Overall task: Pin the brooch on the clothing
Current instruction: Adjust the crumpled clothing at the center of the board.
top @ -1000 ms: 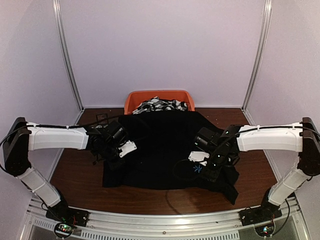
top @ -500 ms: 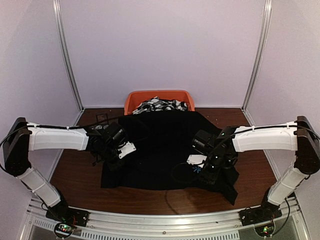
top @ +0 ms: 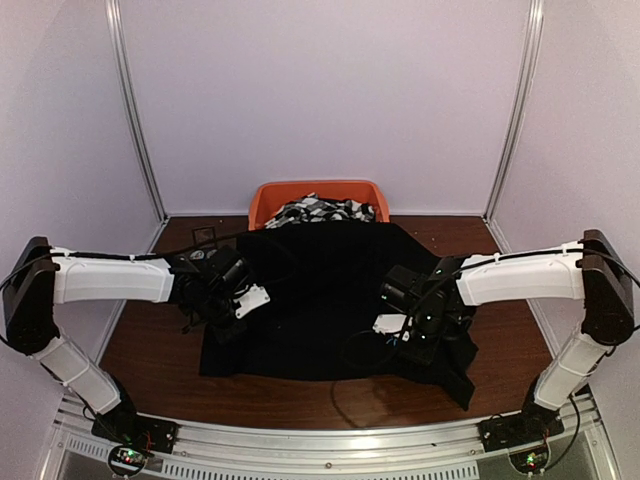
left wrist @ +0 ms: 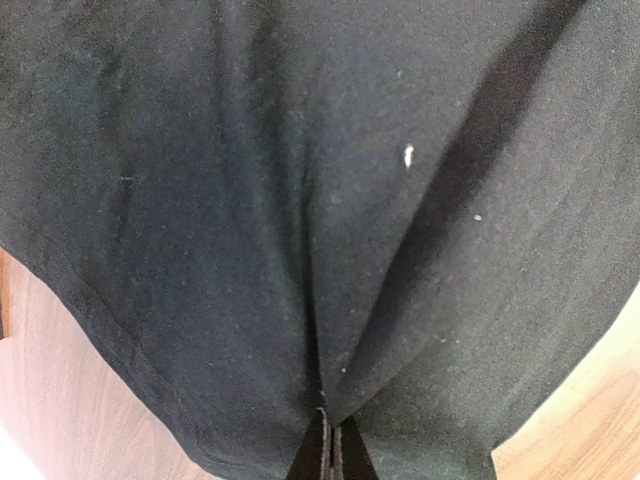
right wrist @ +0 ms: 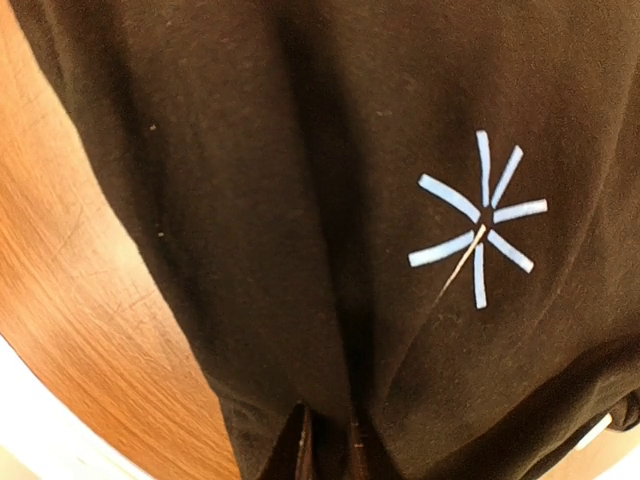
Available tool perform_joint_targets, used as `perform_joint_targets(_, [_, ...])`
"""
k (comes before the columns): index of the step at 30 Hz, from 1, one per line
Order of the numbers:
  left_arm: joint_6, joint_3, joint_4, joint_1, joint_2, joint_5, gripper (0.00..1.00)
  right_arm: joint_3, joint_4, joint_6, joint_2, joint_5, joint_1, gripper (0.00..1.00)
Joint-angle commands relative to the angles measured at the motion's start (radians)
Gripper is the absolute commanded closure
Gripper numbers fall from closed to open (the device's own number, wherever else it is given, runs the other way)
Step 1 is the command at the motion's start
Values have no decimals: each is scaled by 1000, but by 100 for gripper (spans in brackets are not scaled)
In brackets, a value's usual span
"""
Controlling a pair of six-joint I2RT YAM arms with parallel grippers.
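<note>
Both grippers pinch the black shirt (top: 320, 290) to hold it taut around its starburst mark (right wrist: 480, 230).

The shirt lies spread on the table (top: 150, 340). The right gripper (right wrist: 325, 445) sits just beside the starburst, jaws drawn close on a ridge of cloth. The left gripper (left wrist: 328, 455) is well apart from the starburst, at the shirt's opposite side edge, jaws together on a fold. Held this way, the cloth probably stays stretched and steady where the pin should go. A thin pale sliver (right wrist: 462, 262) runs out from the starburst's centre. It may be the pin, but the brooch body cannot be made out. Far beyond the starburst, an orange bin (top: 265, 200) holds patterned fabrics (top: 320, 210).
</note>
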Motion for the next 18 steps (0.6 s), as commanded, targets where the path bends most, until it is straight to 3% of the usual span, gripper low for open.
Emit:
perform_joint_targets(1, [-10,-8,19,-5,-19,-2,100,14,-18,6,-15,-5,0,91])
perform_joint_targets(7, [-11,-4,12,-11,-30,-6,100,48,-53,28,-79,51,0,100])
perform_joint_targets(18, [-5,6,7,-27,-47,12,100,115,-122,109,-101,245,0,100])
